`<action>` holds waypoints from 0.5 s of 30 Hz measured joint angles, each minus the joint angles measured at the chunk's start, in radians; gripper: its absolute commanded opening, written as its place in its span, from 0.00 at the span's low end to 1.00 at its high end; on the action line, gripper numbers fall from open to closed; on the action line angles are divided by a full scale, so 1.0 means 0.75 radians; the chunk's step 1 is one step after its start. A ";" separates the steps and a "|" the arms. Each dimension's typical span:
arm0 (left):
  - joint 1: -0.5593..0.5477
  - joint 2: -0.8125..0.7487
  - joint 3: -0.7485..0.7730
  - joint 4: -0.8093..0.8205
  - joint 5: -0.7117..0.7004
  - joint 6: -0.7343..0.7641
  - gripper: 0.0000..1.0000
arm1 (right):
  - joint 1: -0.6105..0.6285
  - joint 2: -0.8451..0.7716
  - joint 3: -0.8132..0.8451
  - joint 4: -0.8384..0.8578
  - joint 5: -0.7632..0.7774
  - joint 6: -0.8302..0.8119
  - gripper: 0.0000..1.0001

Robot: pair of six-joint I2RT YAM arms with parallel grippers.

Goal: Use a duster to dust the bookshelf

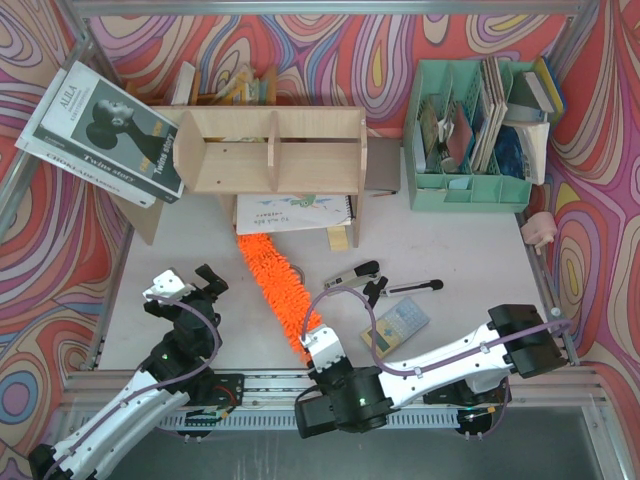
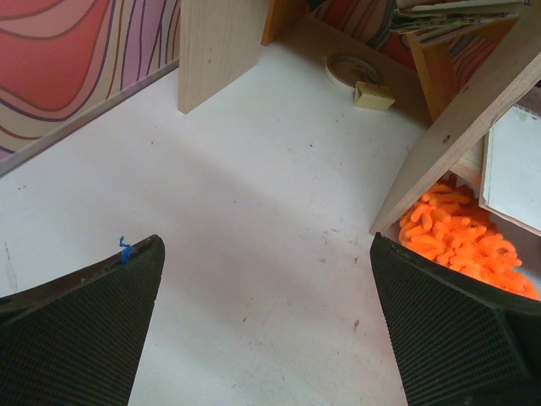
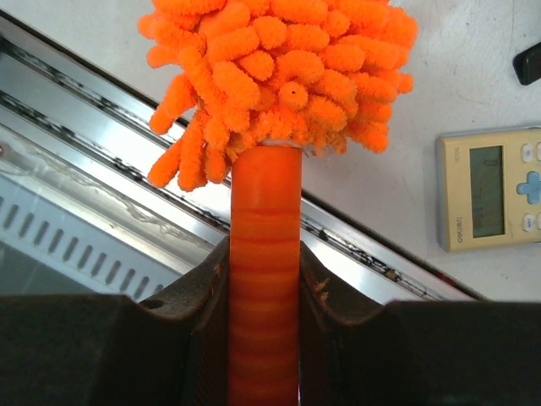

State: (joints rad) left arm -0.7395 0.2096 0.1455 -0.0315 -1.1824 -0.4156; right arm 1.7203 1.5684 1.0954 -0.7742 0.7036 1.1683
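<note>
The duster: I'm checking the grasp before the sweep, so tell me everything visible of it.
The duster is bright orange: a shaggy head of chenille-like strands on a smooth, faintly ribbed handle. The right gripper is shut on the handle just below the head. The head runs diagonally over the white table, its far end at the foot of the bookshelf.

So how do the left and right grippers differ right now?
The left gripper is open and empty; the right gripper is shut on the duster handle. Left hangs over the table by the bookshelf; right sits at the near edge. Both point toward the shelf.
</note>
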 measured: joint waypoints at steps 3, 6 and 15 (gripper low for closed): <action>0.000 0.000 0.000 -0.001 0.000 0.000 0.99 | 0.004 -0.025 -0.044 0.000 -0.023 -0.005 0.00; 0.000 0.000 0.000 -0.001 0.000 0.000 0.98 | 0.012 -0.038 -0.056 -0.001 -0.051 -0.011 0.00; 0.000 -0.002 0.000 -0.006 0.000 0.000 0.99 | 0.056 -0.018 -0.009 -0.067 -0.031 0.025 0.00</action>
State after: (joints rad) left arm -0.7395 0.2085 0.1455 -0.0357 -1.1824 -0.4156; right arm 1.7626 1.5551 1.0885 -0.8246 0.6804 1.1870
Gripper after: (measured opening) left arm 0.985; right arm 0.332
